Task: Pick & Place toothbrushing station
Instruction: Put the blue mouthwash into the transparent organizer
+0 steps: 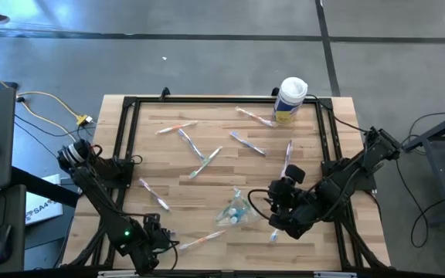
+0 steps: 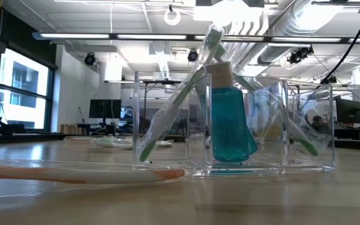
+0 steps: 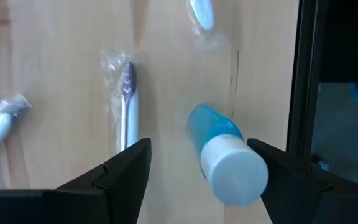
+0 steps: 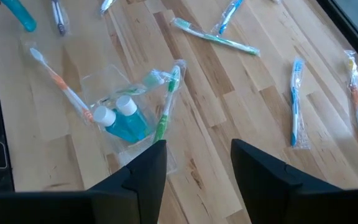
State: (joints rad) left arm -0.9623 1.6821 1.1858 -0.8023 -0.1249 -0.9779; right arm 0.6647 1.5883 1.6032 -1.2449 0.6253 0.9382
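The toothbrushing station (image 1: 236, 208) is a clear plastic holder on the table's near middle. It holds two blue white-capped bottles (image 4: 122, 119) and a green toothbrush (image 4: 166, 106) that leans on its wall. My left gripper (image 3: 199, 149) points down at the near left, open. Its fingers stand on either side of a small blue bottle with a white cap (image 3: 225, 158) that stands upright on the wood. My right gripper (image 4: 199, 146) hangs open above the table just right of the station, with nothing between its fingers.
Several wrapped toothbrushes lie scattered over the wood, one (image 3: 127, 106) right beside the lone bottle and an orange one (image 2: 80, 175) before the station. A white canister with a yellow label (image 1: 292, 99) stands at the far right. A black frame (image 1: 126, 147) rims the table.
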